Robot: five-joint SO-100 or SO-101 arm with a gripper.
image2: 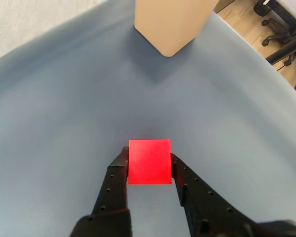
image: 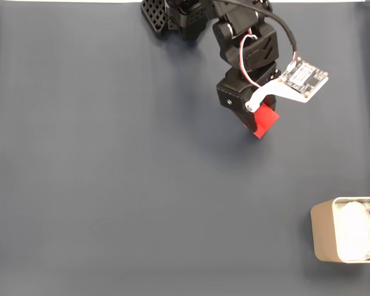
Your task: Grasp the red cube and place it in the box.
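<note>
Cubes: one red cube (image2: 149,161), clamped in gripper (image2: 149,165) | boxes: one box (image: 324,231)

Fixed view straight down over the table, wrist view close behind the claw (image2: 149,157), both sharing the box (image: 324,231).

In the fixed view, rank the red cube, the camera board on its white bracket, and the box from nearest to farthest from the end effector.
1. red cube: between the fingers of the end effector.
2. camera board: up and right, on the arm.
3. box: far off, lower right corner.
</note>
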